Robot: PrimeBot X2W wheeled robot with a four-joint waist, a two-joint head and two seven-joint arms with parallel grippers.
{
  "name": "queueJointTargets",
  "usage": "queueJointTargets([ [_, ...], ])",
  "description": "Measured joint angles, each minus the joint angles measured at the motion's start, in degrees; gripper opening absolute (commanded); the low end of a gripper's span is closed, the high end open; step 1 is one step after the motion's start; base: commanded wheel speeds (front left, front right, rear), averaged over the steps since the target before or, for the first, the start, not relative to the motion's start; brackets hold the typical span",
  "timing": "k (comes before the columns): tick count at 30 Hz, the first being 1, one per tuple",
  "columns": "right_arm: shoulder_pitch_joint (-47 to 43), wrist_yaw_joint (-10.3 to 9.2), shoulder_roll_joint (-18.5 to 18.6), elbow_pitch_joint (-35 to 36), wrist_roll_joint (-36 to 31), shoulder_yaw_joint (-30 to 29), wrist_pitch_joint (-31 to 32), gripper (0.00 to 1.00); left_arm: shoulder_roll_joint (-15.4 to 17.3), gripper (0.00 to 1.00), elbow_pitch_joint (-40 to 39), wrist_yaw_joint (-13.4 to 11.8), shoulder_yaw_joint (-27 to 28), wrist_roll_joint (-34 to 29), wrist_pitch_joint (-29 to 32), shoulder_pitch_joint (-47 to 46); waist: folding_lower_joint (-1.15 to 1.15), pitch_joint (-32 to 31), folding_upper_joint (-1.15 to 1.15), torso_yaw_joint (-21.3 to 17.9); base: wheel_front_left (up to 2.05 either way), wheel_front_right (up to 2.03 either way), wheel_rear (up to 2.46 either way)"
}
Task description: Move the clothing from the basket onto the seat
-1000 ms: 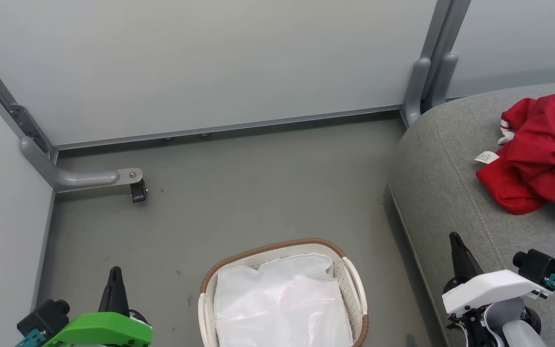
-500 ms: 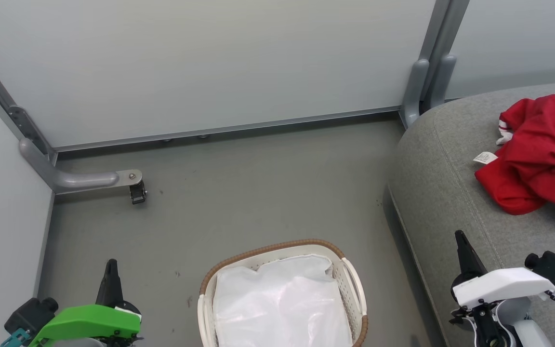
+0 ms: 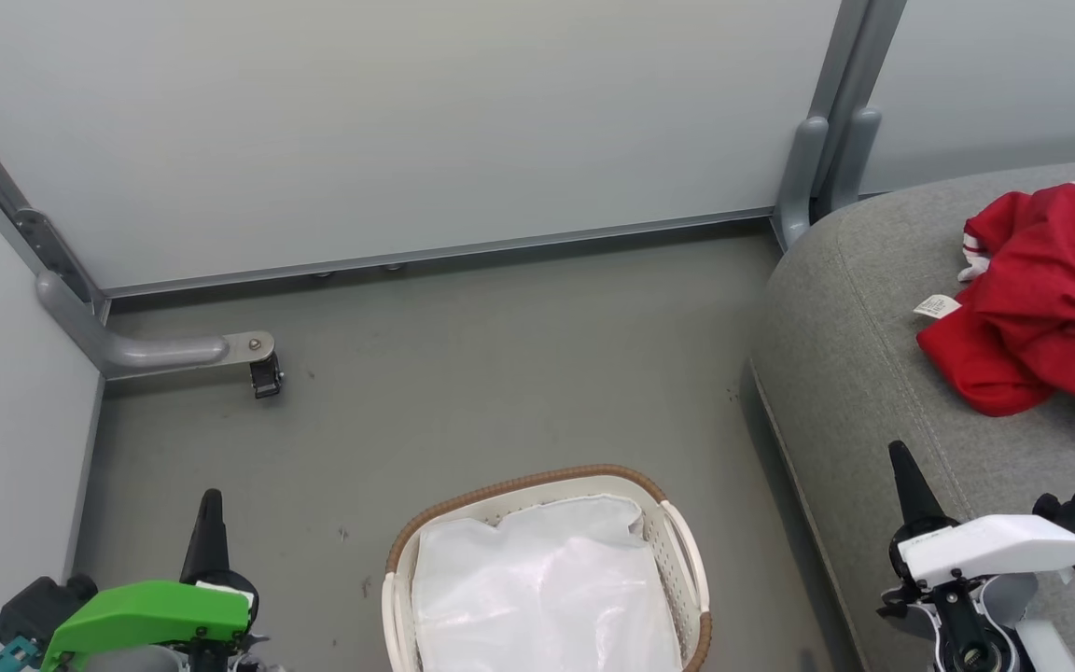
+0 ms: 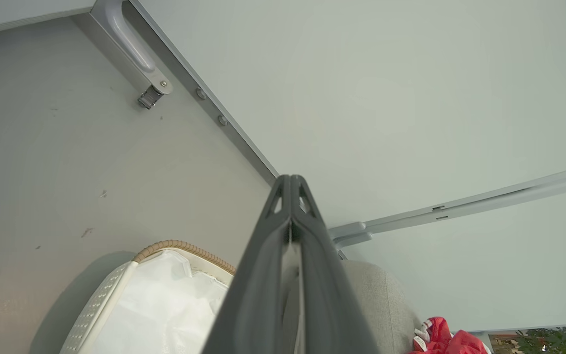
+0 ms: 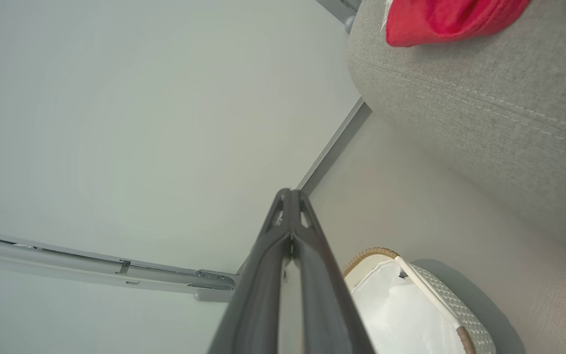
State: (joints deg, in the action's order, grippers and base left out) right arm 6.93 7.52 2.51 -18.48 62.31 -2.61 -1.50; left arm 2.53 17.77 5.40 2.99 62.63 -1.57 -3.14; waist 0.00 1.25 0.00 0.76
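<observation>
The red clothing [image 3: 1051, 308] with white lettering lies crumpled on the grey seat [image 3: 873, 373] at the right; it also shows as red fabric [image 5: 450, 19] [image 4: 442, 339] in both wrist views. On the floor at bottom centre stands the white basket [image 3: 687, 551] with its brown rim, holding a white liner [image 3: 542, 588]. My left gripper [image 3: 209, 509] is shut and empty at the lower left, left of the basket. Over the seat's front edge at the lower right, my right gripper [image 3: 901, 467] is shut and empty. Its closed fingers [image 5: 290, 231] press together, as do the left ones [image 4: 290, 216].
Pale partition walls close off the back and left. A grey metal foot with a small caster [image 3: 267, 373] juts onto the floor at the left, and a grey post [image 3: 817, 168] stands at the seat's far corner. Grey floor [image 3: 500, 373] lies between basket and wall.
Both grippers have moved slightly in the head view, the left one higher and further left, the right one higher and to the right. The clothing and basket have stayed put.
</observation>
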Motion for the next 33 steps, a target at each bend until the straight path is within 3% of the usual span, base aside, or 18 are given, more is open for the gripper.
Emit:
queueJointTargets([
  [33,-0.2,-0.01,0.1,2.49,17.04,-2.22,4.58,0.0,0.07,0.0,-2.08,1.12,2.01,16.92,4.59,-1.42,0.0,-0.54,0.0,-0.38,0.0,0.0,0.0],
])
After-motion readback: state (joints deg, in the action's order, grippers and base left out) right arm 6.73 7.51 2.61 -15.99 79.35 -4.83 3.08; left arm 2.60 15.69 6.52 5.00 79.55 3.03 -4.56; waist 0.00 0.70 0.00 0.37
